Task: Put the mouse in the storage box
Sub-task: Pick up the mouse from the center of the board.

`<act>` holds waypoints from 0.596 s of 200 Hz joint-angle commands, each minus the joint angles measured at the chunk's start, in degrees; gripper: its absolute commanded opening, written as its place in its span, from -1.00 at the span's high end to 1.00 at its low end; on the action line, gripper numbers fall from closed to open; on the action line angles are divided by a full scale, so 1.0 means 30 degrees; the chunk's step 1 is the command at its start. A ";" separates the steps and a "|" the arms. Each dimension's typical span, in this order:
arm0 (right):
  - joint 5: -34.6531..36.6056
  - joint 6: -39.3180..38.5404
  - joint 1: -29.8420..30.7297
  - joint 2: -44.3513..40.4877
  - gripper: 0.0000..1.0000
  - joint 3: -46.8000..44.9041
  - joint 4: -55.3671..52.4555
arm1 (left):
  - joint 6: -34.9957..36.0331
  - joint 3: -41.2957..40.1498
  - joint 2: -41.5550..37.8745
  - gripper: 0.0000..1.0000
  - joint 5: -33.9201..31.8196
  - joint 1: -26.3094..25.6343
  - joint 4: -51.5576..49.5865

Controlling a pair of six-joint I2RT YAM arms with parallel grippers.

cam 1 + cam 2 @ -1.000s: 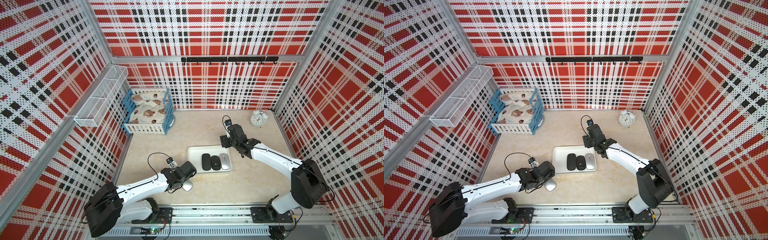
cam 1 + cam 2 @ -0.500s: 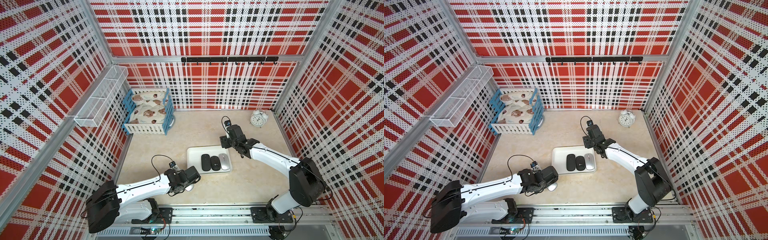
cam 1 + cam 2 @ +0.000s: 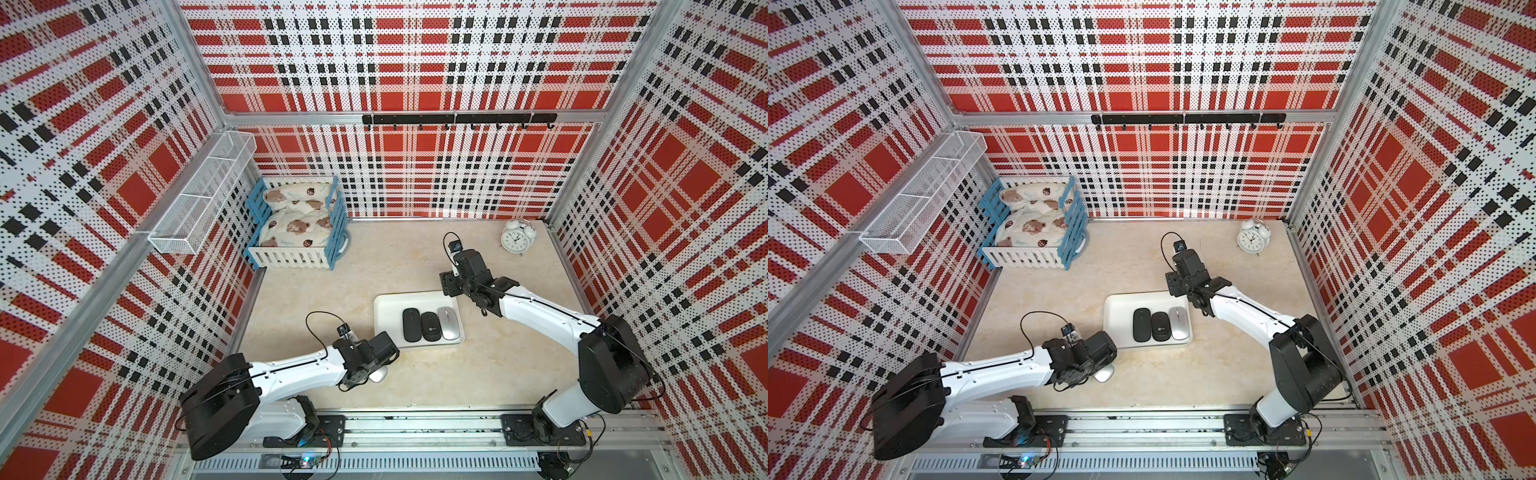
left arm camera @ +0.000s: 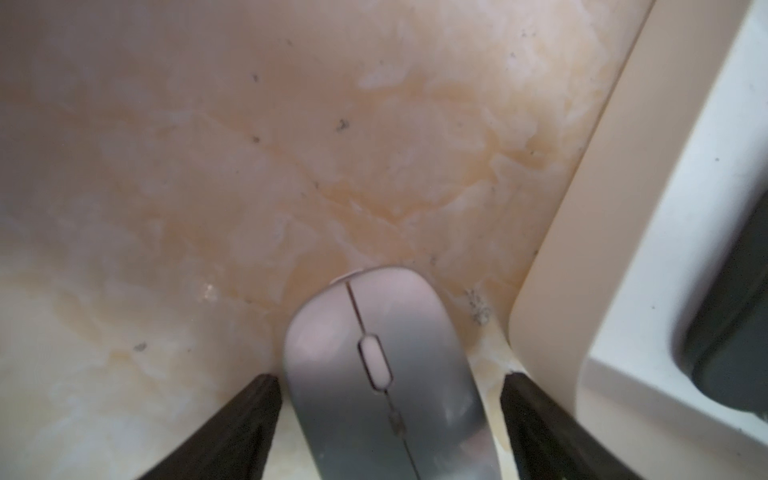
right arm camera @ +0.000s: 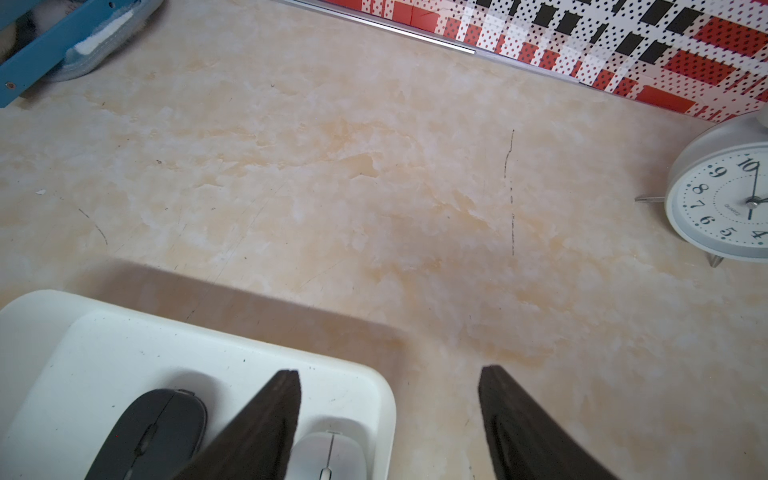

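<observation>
Slim silver mouse (image 4: 382, 374), flat on the marble tabletop (image 4: 249, 166) just beside the storage box (image 4: 648, 291) corner, ungripped between spread fingers (image 4: 232, 424) of the left gripper (image 4: 390, 376); long axis along them, button end away from the wrist; right gripper (image 5: 388, 372) agape, empty.

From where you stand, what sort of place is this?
Probably a robot test cell, not a home: plaid perforated panels enclose a marble-look tabletop, and the left arm and right arm stand on a front rail.
</observation>
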 commanded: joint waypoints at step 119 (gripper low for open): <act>0.1031 0.0207 0.0069 0.0147 -0.49 0.0213 -0.0074 | 0.5143 0.4398 0.1288 0.09 -0.3423 0.1071 -0.2916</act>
